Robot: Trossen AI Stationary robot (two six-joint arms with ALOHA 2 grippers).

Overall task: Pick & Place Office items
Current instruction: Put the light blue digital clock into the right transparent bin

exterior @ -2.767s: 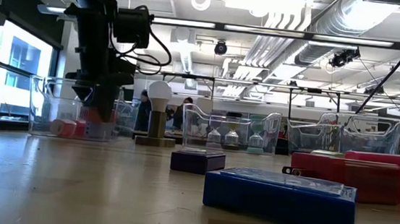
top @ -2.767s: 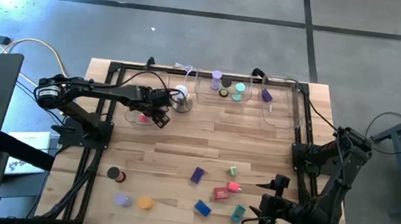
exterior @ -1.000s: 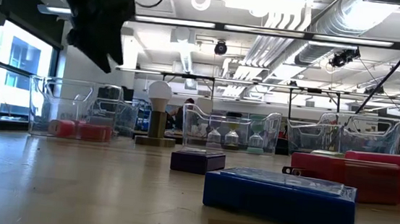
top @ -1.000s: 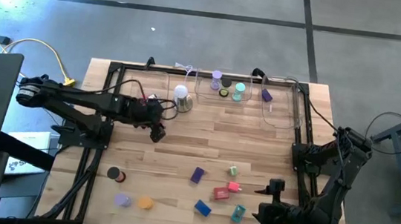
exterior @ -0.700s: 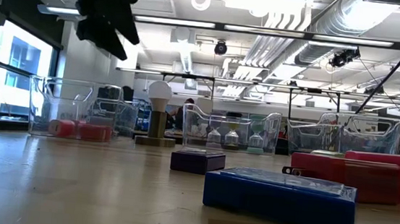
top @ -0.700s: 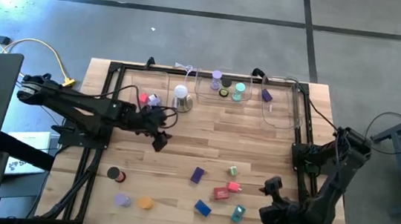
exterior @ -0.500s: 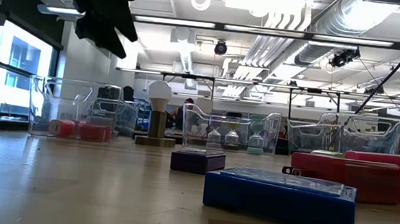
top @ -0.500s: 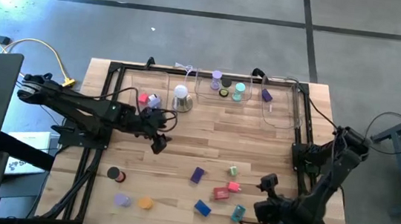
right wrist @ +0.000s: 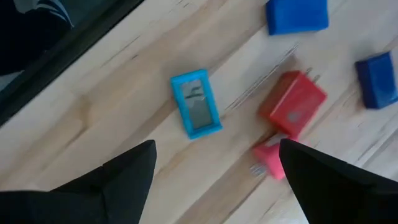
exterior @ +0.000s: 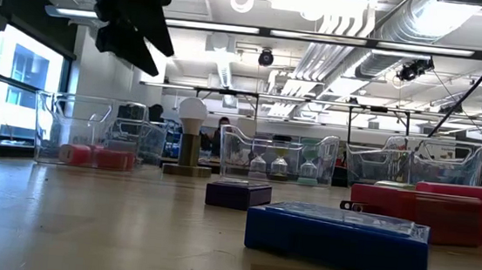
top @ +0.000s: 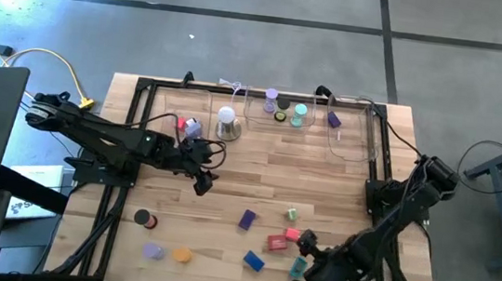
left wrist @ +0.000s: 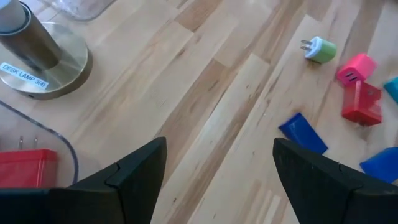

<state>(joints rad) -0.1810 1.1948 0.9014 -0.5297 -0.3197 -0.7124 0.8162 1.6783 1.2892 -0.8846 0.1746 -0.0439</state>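
**Across the table: loose office items, trays and both arms**

On the near half of the wooden table (top: pixel 321 181), a scatter of small pieces is recorded: a purple block (top: pixel 247 220), a green-and-white plug (top: pixel 292 215), a pink block (top: pixel 293 234), a red block (top: pixel 276 242), a blue block (top: pixel 253 261) and a teal piece (top: pixel 297 268). Toward the left near corner are found a black roll (top: pixel 142 217), a lilac roll (top: pixel 154 251) and an orange roll (top: pixel 182 256).

Along the far edge, clear plastic trays are set in a row. Red and pink pieces (exterior: pixel 95 156) are held in the left tray (exterior: pixel 55 110); lilac and teal rolls (top: pixel 284 109) are held in the middle tray (top: pixel 252 113); one purple piece (top: pixel 334 119) lies in the right tray (top: pixel 363 143). A white-domed desk lamp (top: pixel 226 122) on a metal base is stood between the left and middle trays.

The left gripper (top: pixel 202 182) is held above bare wood near the lamp, fingers apart, nothing between them. The right gripper (top: pixel 304 244) is hung over the scattered group, just beside the pink and teal pieces, fingers likewise spread and holding nothing; the teal piece (right wrist: pixel 196 110) and red block (right wrist: pixel 292 109) are seen between its fingers in the wrist view.

A black frame (top: pixel 144 87) borders the table. A grey concrete floor surrounds it. Beyond, ceiling ducts (exterior: pixel 364 23), windows (exterior: pixel 18 81) and distant persons (exterior: pixel 171 129) are visible.
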